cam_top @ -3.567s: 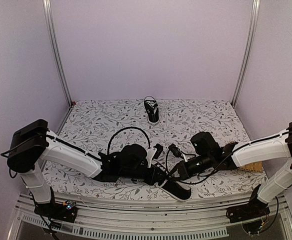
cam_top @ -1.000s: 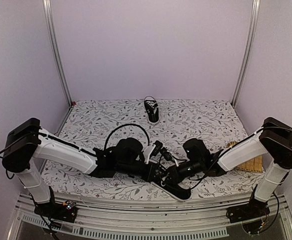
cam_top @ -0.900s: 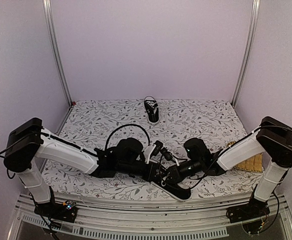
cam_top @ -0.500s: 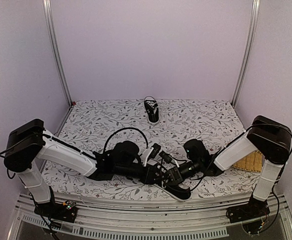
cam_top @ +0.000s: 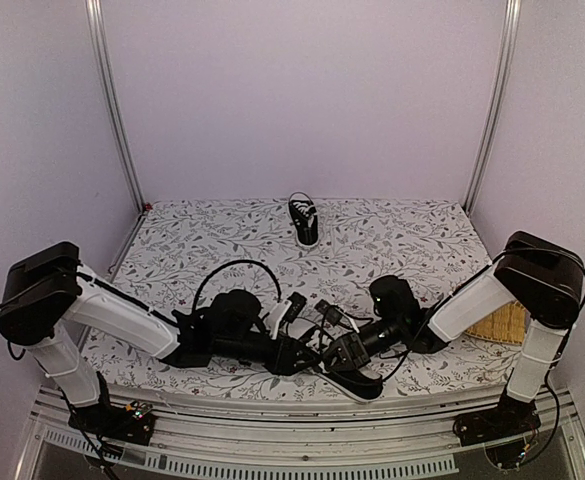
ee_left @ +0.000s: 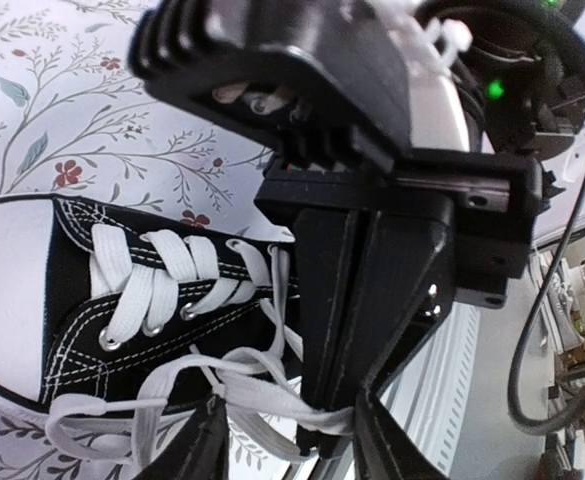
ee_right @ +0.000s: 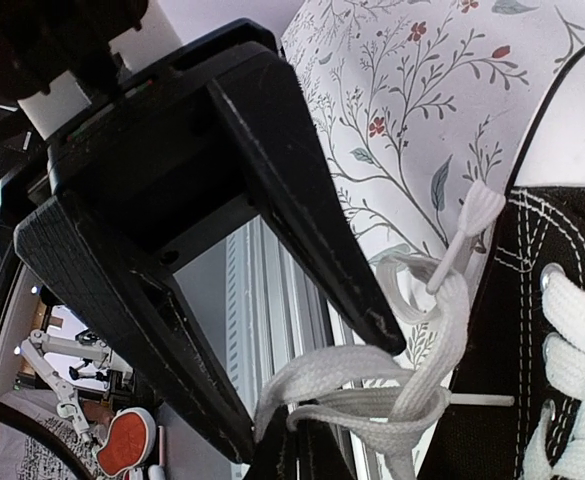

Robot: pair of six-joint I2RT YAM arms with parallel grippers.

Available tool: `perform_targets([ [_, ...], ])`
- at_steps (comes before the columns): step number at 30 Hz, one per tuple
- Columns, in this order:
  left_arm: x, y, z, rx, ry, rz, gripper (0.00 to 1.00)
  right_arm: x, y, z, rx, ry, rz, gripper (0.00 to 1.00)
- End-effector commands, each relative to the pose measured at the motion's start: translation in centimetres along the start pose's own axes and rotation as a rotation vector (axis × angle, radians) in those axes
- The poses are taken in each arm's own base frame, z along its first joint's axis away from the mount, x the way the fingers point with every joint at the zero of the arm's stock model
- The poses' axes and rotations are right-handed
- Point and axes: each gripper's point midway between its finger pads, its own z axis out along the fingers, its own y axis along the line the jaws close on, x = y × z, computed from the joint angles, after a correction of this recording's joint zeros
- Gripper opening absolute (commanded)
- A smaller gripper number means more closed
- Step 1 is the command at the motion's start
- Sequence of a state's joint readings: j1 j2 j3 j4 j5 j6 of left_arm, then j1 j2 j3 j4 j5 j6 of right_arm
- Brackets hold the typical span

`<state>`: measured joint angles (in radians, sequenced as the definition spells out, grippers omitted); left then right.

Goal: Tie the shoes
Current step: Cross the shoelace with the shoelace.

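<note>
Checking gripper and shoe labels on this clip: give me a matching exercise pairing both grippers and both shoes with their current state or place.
1. left gripper
2. right gripper
3. near shoe
4. far shoe

A. standing alone at the back
B. jaws apart
C. pinching a white lace
D. lying between both grippers

Pairs: 1-B, 2-C, 3-D, 4-A

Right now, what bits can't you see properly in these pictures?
- Top view: the left arm and right arm cover most of the near shoe.
- Top view: the far shoe is too small to tell if it is tied.
- Left wrist view: the right jaws block the near shoe's back part.
- Right wrist view: the open left jaws fill the left half; the right edge cuts off the shoe; whether the lace is knotted is unclear.
</note>
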<state>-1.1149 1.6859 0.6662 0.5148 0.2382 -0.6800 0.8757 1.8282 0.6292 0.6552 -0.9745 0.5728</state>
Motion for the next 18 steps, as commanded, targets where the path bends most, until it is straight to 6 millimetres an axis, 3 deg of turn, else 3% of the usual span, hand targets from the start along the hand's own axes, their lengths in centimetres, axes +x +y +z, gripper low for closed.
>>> perform_targets([
  [1,0.8,-0.5,-0.2,0.024,0.002,0.078,0.39,-0.3,0.7,-0.2,-0.048,-0.005,-0.018,0.02],
  [6,1.9,-0.6,0.2,0.031,0.018,0.120,0.41,-0.5,0.5,-0.5,-0.048,-0.013,-0.006,0.02],
  [12,2.1,-1.5,-0.4,0.080,-0.021,0.145,0.60,-0.4,0.3,-0.6,-0.044,-0.016,0.007,0.02],
  [18,1.9,-2.7,-0.6,0.093,-0.047,0.209,0.63,-0.4,0.2,-0.7,-0.047,-0.015,0.011,0.02],
])
